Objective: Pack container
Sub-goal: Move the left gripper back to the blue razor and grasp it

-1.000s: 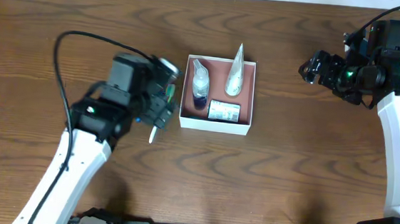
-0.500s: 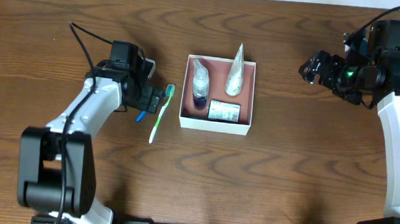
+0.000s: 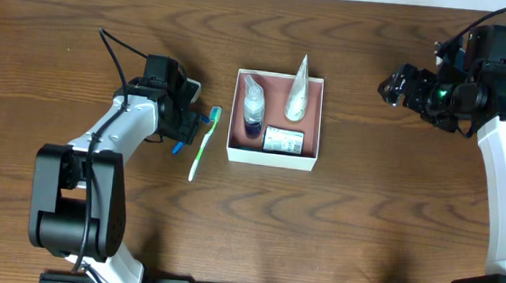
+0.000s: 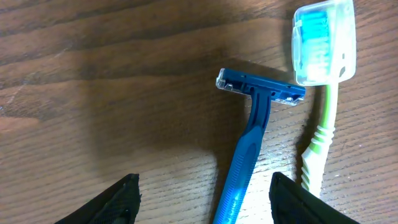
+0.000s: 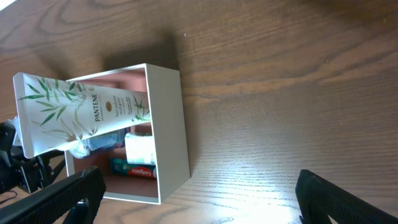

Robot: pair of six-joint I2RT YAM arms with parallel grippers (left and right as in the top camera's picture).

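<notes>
The container [image 3: 270, 158] is a white square box with a pink inside, at the table's middle. It holds a clear bottle [image 3: 253, 108], a white Pantene tube [image 3: 297, 95] and a small Colgate tube [image 3: 282, 141]. A blue razor [image 4: 252, 124] lies left of the box, next to a green toothbrush [image 3: 200, 146] with a clear head cap [image 4: 323, 40]. My left gripper [image 3: 185, 125] is open and low over the razor, with its fingers [image 4: 208, 202] on either side of the handle. My right gripper [image 3: 398, 85] is open and empty, far right of the box, which also shows in its view [image 5: 168, 124].
Bare dark wood table surrounds the box. The left arm's black cable [image 3: 115, 54] loops over the table at the left. The right arm's body [image 3: 503, 179] stands along the right edge.
My left gripper has come down from high above the table to low over the razor, uncovering the toothbrush. The right arm and the box have not moved.
</notes>
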